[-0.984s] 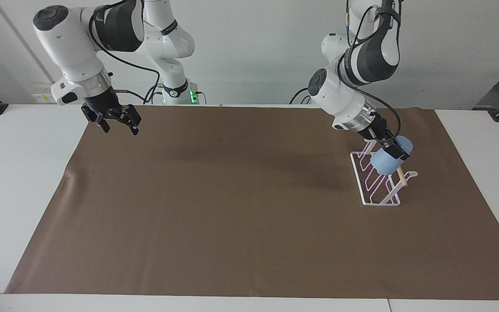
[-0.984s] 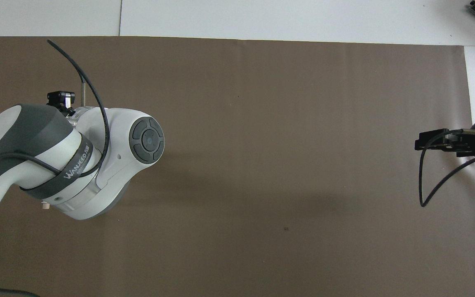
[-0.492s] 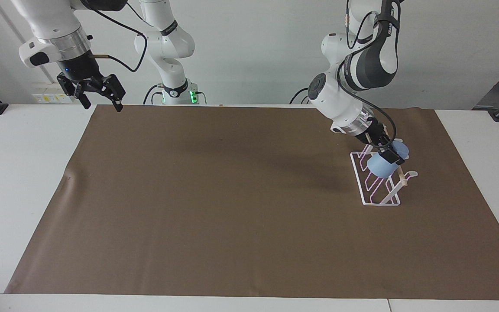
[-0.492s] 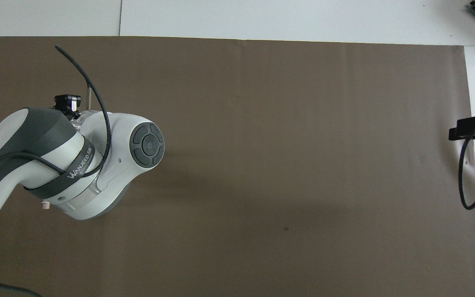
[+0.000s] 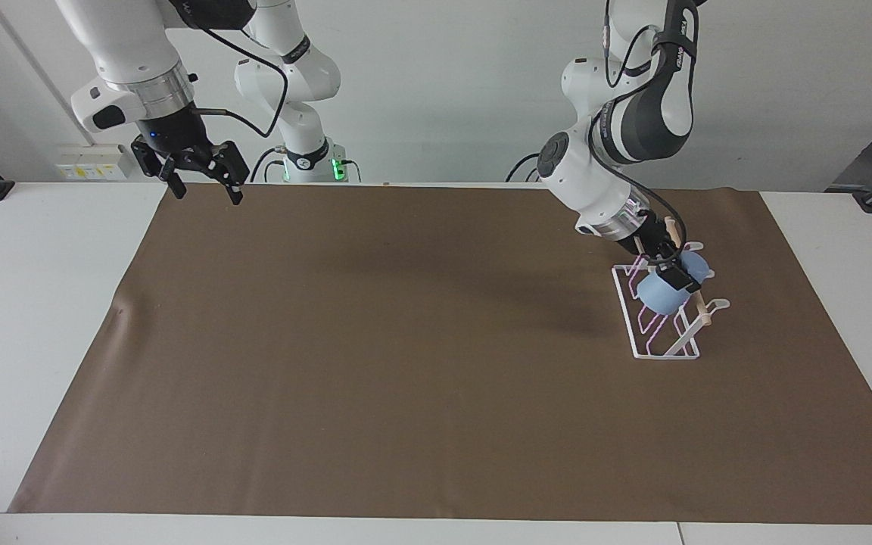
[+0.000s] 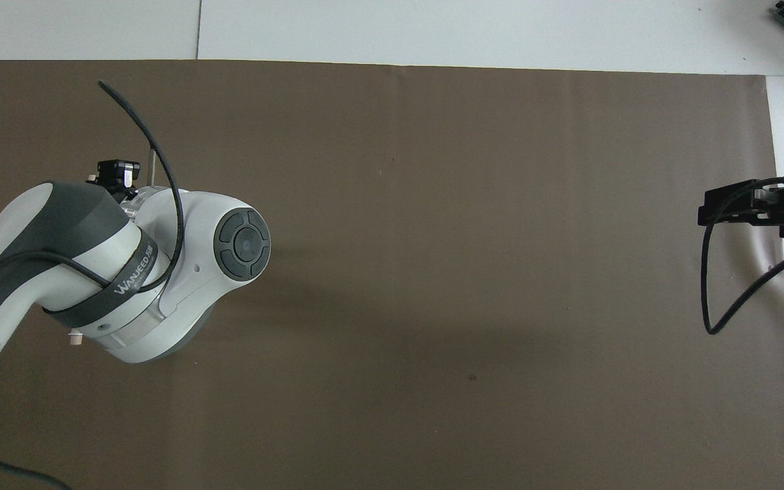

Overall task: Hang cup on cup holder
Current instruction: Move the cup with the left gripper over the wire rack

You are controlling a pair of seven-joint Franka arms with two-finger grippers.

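Since I am working from the robots' end outward, I start with the right gripper, which has swung back in over the corner of the brown mat at the right arm's end of the table, after lifting up and away half a second ago; its fingers stand wide apart with nothing between them, and I judge that arm to be waiting. Farther out, at the left arm's end of the mat, the left gripper has its fingers set wide around the cup, which it holds tilted, mouth up toward the wrist and base down toward the mat. Over the last second I have watched that cup come down and slide in toward the cup holder; it now sits low against the upper pegs, just beside the wooden dowel, though I cannot tell whether a peg has gone into the mouth yet. From overhead the left arm hides both cup and rack. My reading is that the hanging is nearly done: a little more lowering onto a peg, then release, with a snagged wire tipping the light rack as the main risk.
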